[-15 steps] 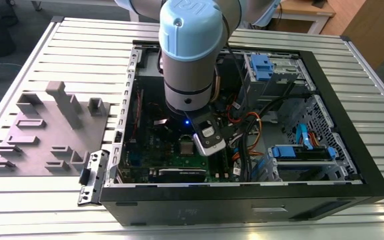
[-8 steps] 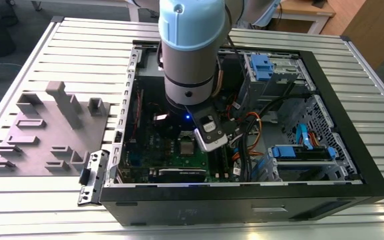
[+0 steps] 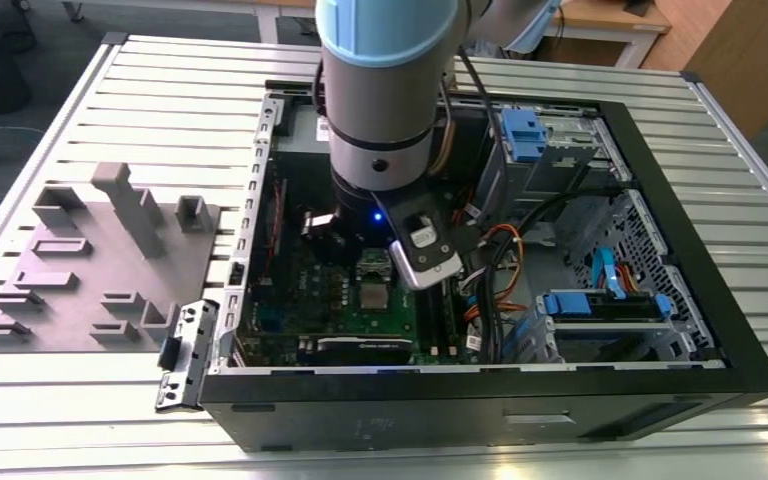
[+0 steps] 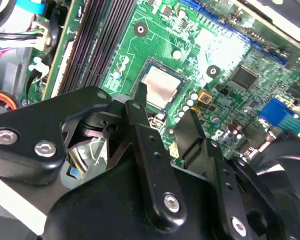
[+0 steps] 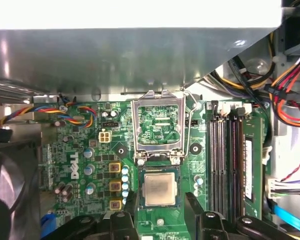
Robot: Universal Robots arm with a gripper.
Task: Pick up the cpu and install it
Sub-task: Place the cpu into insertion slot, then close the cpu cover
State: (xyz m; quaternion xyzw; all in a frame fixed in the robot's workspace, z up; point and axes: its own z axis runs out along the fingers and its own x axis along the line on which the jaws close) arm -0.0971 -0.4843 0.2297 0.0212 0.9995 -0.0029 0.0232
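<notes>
- The desk [image 3: 91, 80], a bed of pale metal slats, carried everything. A grey fixture plate [image 3: 77, 290] lay toward the exterior view's left, well apart from the work.
- The computer case [image 3: 491, 415] lay open on its side on the desk, and my arm [image 3: 384, 90] reached straight down into it.
- The green circuit board [image 5: 55, 155] covered the case floor under me. In the first wrist view its dark memory slots [image 5: 225, 150] ran along one side of the socket.
- The socket frame [image 5: 159, 131] stood swung up and open, just beside the socket on the side away from my pincer. It was not over the chip.
- My pincer [image 5: 161, 196] hung directly over the socket, part open and holding nothing. Its two black fingers [image 5: 195, 207] stood one on each flank of the chip, with a strip of board showing between each finger and the chip's edge. The second wrist view showed the same straddle.
- The cpu [image 5: 160, 189] lay flat in the socket with its silver-grey top up, and the open frame stood at its far edge. In the exterior view it showed as a small pale square [image 3: 377, 297] just under my wrist.
- By my judgement, the cpu lay straight below me and centred between the fingers, not off to either side. Being square, it had no long axis to align with, and its two free edges ran parallel to my fingers. I could not tell how far my tips hung above the board.
</notes>
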